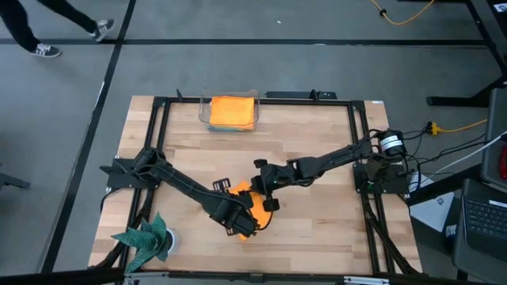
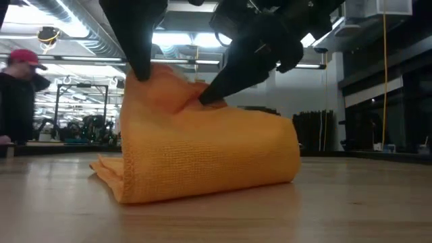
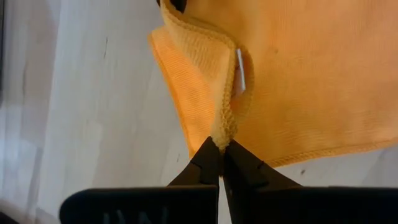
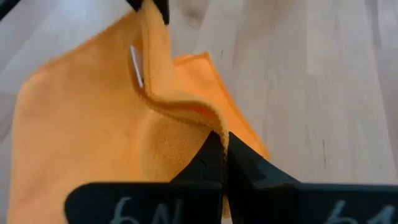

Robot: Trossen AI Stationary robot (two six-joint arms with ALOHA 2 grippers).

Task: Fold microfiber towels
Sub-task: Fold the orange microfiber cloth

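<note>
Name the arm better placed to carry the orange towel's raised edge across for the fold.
Neither clearly: both are clamped on it. The left gripper pinches the orange towel at its hemmed edge, and the right gripper pinches the same edge further along. They should probably move together; one arm alone would likely skew the fold.

Grey floor [image 1: 238, 24], ceiling strip lights [image 2: 182, 39], person [image 2: 20, 94] behind

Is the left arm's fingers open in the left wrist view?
No, the left gripper has its fingers pinched shut on the hem of the orange towel, with no gap showing between them.
</note>
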